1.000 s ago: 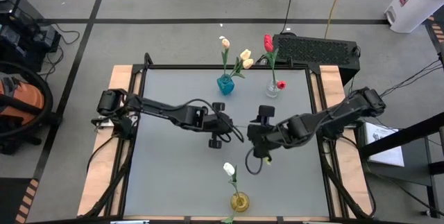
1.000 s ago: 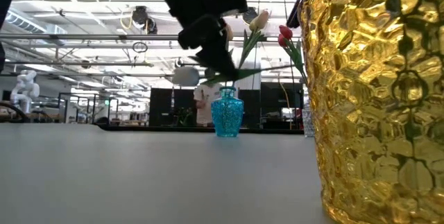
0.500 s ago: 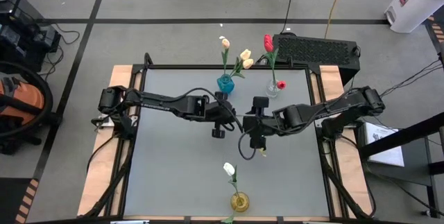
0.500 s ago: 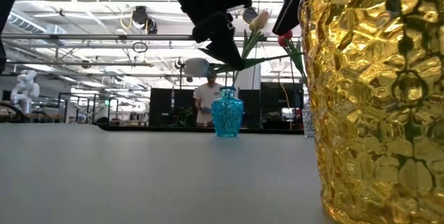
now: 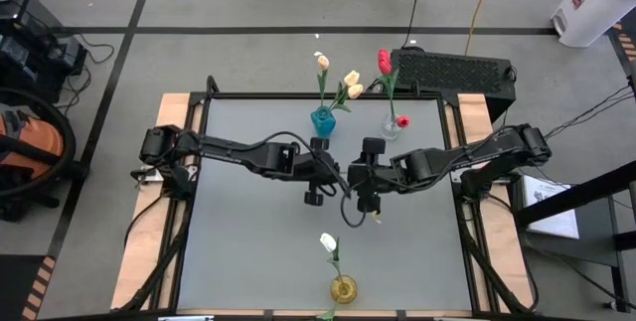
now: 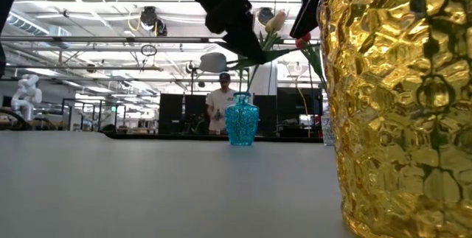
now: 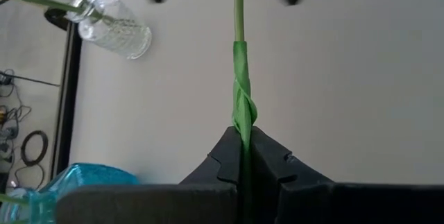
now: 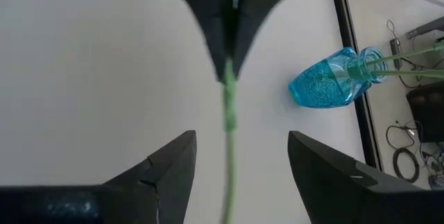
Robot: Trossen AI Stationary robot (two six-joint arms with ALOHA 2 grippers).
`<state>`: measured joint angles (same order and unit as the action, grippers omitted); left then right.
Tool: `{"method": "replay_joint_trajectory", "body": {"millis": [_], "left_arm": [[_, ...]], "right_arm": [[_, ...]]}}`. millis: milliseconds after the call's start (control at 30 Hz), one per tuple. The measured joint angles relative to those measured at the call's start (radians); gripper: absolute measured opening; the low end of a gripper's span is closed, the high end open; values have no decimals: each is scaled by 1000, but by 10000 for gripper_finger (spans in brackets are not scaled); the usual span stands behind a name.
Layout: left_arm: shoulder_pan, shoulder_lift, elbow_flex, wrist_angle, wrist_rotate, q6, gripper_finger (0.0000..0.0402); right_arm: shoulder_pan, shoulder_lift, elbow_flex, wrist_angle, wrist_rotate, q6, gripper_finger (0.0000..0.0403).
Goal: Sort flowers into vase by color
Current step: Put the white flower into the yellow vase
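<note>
1. Left hand (image 5: pixel 331 173) above the centre of the grey counter (image 5: pixel 248 251), clenched on a thin green stem (image 7: pixel 239 85); in the left wrist view, stem pinched between the two dark fingers (image 7: pixel 220 165), a leaf wrapped around it just beyond them.
2. Right hand (image 8: pixel 234 161) just at 3 o'clock of the left hand, spread wide; stem (image 8: pixel 227 123) passing between its fingers (image 8: pixel 170 168) without touching them in the right wrist view.
3. Bud of this held flower: white.
4. Blue vase (image 5: pixel 323 119) at 12 o'clock on the counter, near the far edge, holding cream-yellow tulips (image 5: pixel 350 83).
5. Clear glass vase (image 5: pixel 389 127) at about 1 o'clock, just beside the blue one, with red tulips (image 5: pixel 384 61).
6. Gold vase (image 5: pixel 343 287) at 6 o'clock, at the near edge, with one white tulip (image 5: pixel 328 242); very close and large in the low view (image 6: pixel 398 105).
7. In the low view, a person (image 6: pixel 220 109) standing far behind the blue vase (image 6: pixel 241 120).
</note>
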<state>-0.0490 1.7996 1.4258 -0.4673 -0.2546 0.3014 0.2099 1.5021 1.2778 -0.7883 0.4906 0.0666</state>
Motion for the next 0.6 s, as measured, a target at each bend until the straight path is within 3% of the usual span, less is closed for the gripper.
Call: {"method": "replay_joint_trajectory", "body": {"millis": [267,600], "left_arm": [[-25,-2,0,-50,-64,-6,12],[-33,-2,23,-51,-70,-6,12]], "right_arm": [[9,0,0,-32,-22,28,219],[15,0,0,-87,-23,82,219]]}}
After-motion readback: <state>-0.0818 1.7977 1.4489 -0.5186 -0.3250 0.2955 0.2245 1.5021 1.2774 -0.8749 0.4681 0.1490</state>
